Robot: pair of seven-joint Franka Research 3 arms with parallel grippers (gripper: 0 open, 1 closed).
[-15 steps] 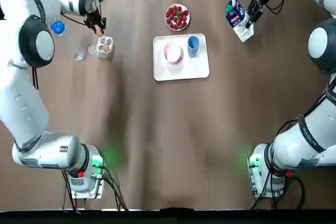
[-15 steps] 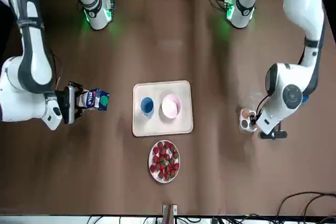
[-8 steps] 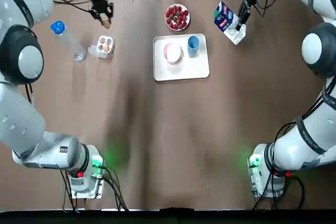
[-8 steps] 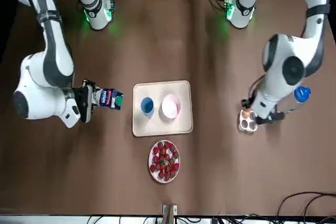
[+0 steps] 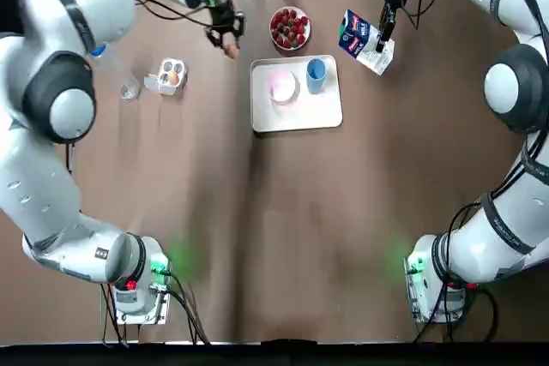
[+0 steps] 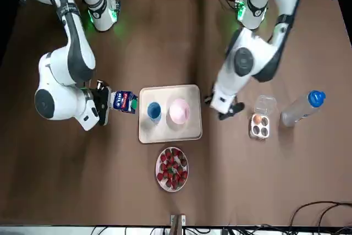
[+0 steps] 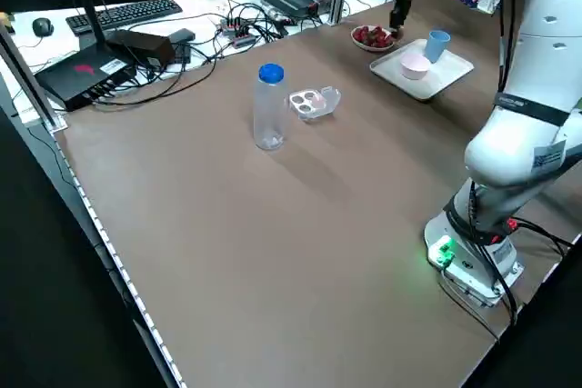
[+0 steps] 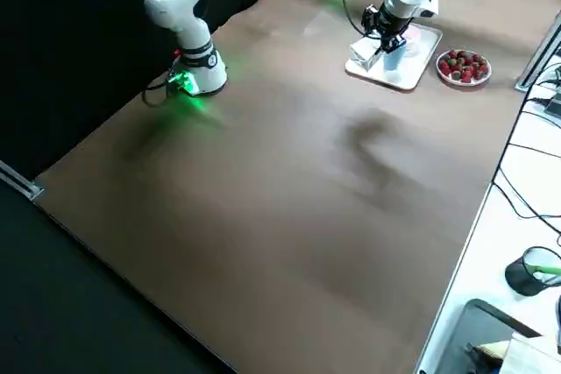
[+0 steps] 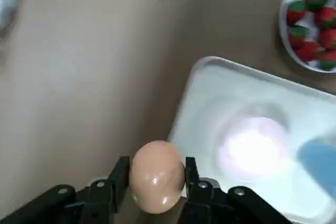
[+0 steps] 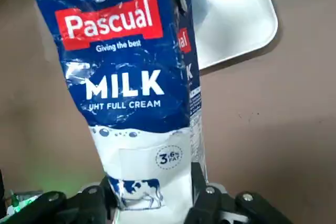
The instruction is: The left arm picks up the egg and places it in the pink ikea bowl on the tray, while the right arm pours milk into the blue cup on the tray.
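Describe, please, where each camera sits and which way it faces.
Top: overhead, looking down; both arms rise from the bottom edge.
Front: across the table, facing the robot; both bases at the top edge.
Left side: raised at robot's left, diagonal past the bottle; one base shows.
Right side: raised at robot's right, diagonal; one base shows.
Left wrist: on that arm; left end effector grips the egg.
Right wrist: on that arm; right end effector grips the milk carton.
Shared: top and front both show the tray.
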